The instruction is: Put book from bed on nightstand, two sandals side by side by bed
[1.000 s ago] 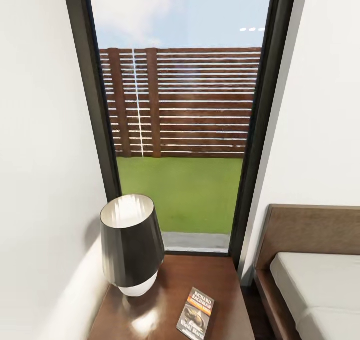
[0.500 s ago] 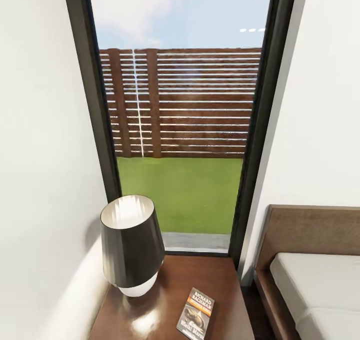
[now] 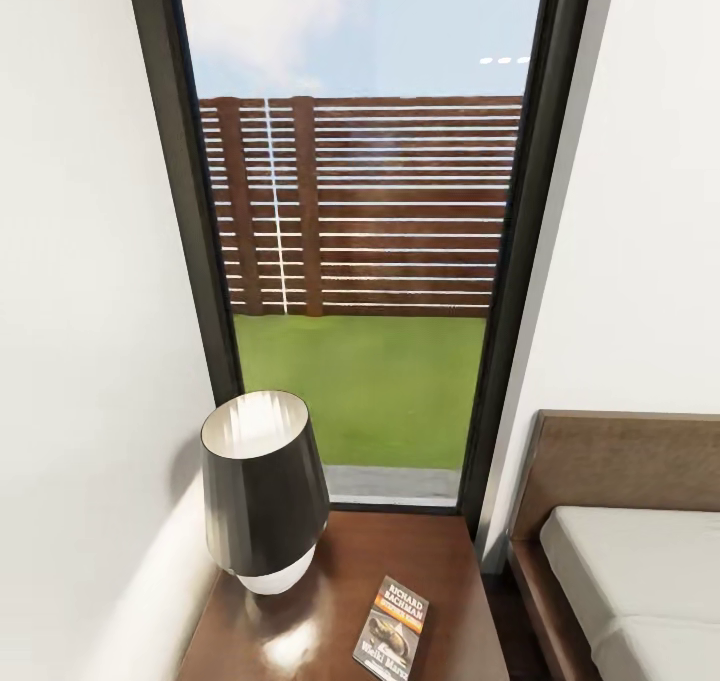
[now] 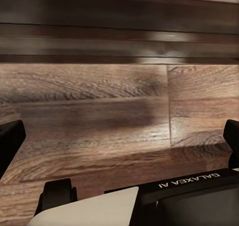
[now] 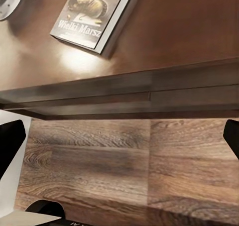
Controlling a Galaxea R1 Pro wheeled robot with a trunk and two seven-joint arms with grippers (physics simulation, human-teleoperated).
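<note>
Book [image 3: 391, 628] lies flat, cover up, on the glossy top of the nightstand [image 3: 440, 571], in its front part toward the bed-side edge. Long axis runs roughly front-to-back of the stand, tilted a little: the "Richard Bachman" title end points toward the window [image 3: 360, 261], the lower end reaches the bottom of the head view. In the right wrist view the book [image 5: 94, 14] sits near the stand's front edge, with bare wood between the book's corner and that edge; "Wielki Marsz" is legible on the cover.

Lamp [image 3: 265, 491], dark shade on a white base, stands on the same top at its wall side, apart from the book. Open tabletop lies between lamp and book and behind the book toward the window.

Bed [image 3: 630, 581] is just beside the nightstand, a narrow dark strip of floor between them; brown headboard against the white wall.

Left gripper [image 4: 119, 146]: fingers [image 4: 10, 144] show at the frame's two sides, spread wide, nothing between them, wood-plank floor [image 4: 99, 116] beyond. Right gripper [image 5: 119, 144]: fingers [image 5: 10, 141] likewise far apart, holding nothing, over the floor just in front of the nightstand's front face.
</note>
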